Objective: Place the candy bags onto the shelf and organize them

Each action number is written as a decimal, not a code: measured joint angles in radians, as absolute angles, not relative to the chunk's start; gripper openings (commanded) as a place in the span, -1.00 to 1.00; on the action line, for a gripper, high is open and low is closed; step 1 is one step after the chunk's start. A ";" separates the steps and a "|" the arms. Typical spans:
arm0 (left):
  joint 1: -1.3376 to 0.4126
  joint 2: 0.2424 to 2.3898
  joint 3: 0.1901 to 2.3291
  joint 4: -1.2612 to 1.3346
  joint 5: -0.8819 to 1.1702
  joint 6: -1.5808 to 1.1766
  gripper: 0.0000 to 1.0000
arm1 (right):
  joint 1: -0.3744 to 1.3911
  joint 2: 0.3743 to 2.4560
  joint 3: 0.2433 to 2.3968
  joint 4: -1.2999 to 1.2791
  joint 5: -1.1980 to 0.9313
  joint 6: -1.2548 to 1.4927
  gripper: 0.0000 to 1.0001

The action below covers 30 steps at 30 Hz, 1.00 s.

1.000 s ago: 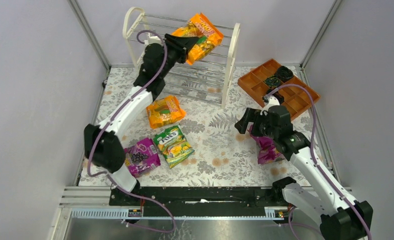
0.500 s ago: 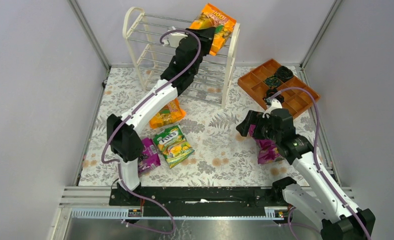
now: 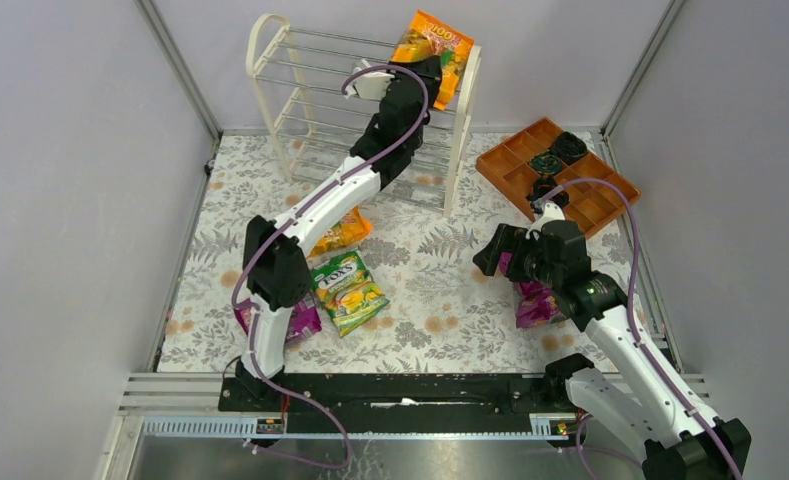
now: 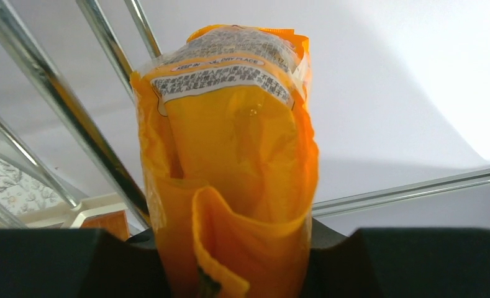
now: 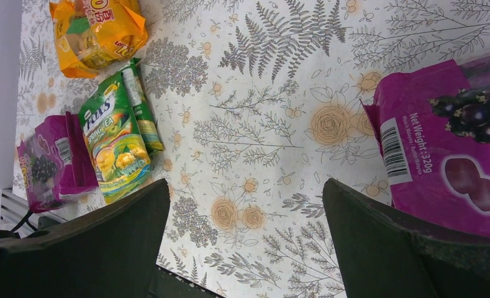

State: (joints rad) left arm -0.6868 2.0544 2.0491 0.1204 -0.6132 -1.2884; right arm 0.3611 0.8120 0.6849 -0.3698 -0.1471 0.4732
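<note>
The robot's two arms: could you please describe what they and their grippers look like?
The left arm and right arm both have white, rounded link shells joined by bulky black joint housings. A thin purple cable runs in loose loops along each. The left gripper and right gripper are black, each with two broad, blocky fingers. No markings are legible.

From above, the left arm (image 3: 320,200) covers most of the tabletop orange bag (image 3: 346,232) and half the left purple bag (image 3: 305,322); the right arm (image 3: 620,340) hides much of the right purple bag (image 3: 535,305). The lower end of the held orange bag (image 4: 230,155) runs off the left wrist view.
</note>
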 measured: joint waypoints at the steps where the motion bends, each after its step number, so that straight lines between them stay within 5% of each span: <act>1: -0.687 2.065 2.060 0.130 -0.614 -1.288 -0.19 | 0.361 0.812 0.684 -0.370 -0.147 0.475 1.00; 8: -0.702 2.073 2.071 0.165 -0.622 -1.246 0.09 | 0.361 0.812 0.672 -0.362 -0.151 0.484 1.00; 18: -0.734 2.069 2.053 0.282 -0.622 -1.152 0.73 | 0.361 0.822 0.652 -0.330 -0.178 0.505 1.00; 24: -0.735 2.049 2.033 0.293 -0.580 -1.140 0.97 | 0.361 0.822 0.649 -0.325 -0.179 0.507 1.00; 30: -0.735 1.980 1.966 0.208 -0.524 -1.137 0.97 | 0.361 0.823 0.642 -0.313 -0.188 0.509 1.00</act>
